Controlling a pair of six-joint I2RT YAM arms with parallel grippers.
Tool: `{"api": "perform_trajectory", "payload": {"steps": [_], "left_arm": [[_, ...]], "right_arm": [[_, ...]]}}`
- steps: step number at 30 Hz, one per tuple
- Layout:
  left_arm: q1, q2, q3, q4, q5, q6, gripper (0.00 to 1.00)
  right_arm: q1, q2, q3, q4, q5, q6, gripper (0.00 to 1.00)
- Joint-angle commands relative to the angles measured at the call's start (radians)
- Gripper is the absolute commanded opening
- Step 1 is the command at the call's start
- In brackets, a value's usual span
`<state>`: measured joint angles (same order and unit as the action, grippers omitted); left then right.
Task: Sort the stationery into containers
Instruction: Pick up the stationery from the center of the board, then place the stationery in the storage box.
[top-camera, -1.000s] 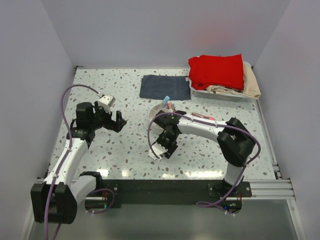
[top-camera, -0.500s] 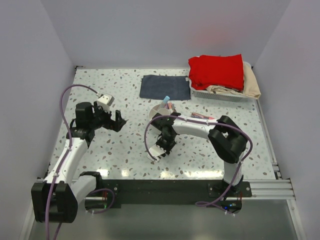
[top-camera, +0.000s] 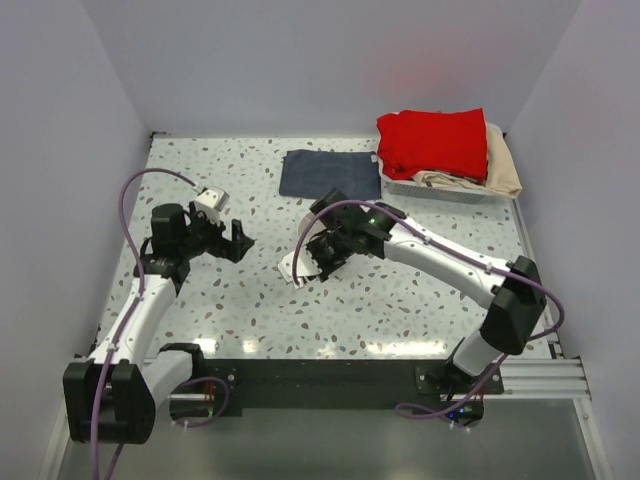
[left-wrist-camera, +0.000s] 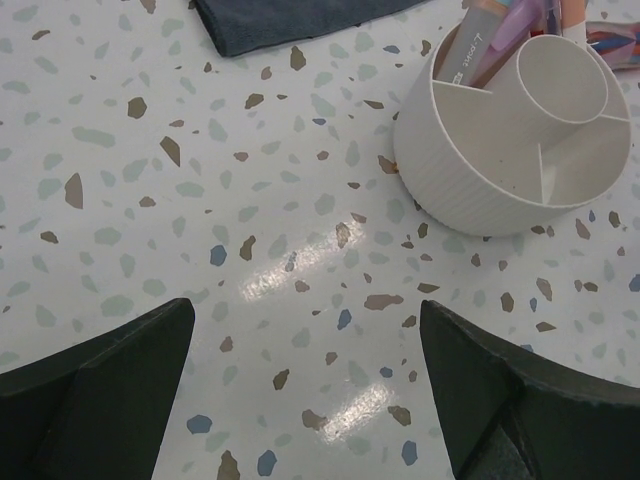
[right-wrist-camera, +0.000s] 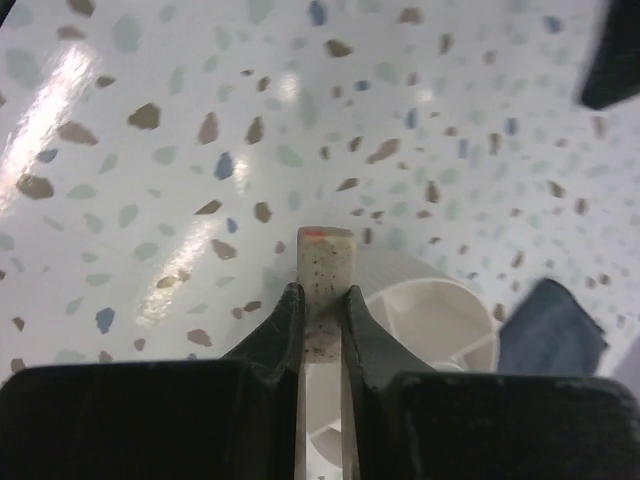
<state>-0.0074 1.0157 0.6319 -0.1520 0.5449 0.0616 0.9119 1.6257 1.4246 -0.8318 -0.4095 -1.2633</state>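
One small beige eraser (right-wrist-camera: 325, 258) is pinched tight between the fingers of the right gripper (right-wrist-camera: 322, 296), dead centre in the wrist view and apparently lifted off the speckled desk (top-camera: 400, 305). Just below it, low and right of centre, curves the white divided bowl (left-wrist-camera: 470, 195), with pastel pens (left-wrist-camera: 480, 50) standing in one outer compartment. The left gripper (left-wrist-camera: 308, 310) hangs spread wide and empty at middle left of the overhead view. The likely trouble is that the fingers clamp only a narrow part of the block, so it may twist or slide. Let go too near the rim, it could bounce onto the desk.
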Motion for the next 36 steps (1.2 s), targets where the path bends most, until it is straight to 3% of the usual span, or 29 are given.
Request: {"api": "perform_trajectory", "payload": {"steps": [1,10,30,36], "left_arm": [[0.007,0.018,-0.011,0.077,0.044,-0.039,1.00],[0.007,0.060,0.045,0.095,0.049,-0.054,1.00],[0.007,0.069,0.035,0.095,0.046,-0.054,1.00],[0.007,0.069,0.037,0.091,0.050,-0.054,1.00]], "right_arm": [[0.004,-0.041,0.043,0.072,0.053,0.192,0.00],[-0.011,0.036,0.039,0.178,0.224,0.266,0.00],[-0.105,0.068,-0.029,0.189,0.248,0.235,0.00],[-0.102,0.071,-0.033,0.183,0.276,0.260,0.23]]}}
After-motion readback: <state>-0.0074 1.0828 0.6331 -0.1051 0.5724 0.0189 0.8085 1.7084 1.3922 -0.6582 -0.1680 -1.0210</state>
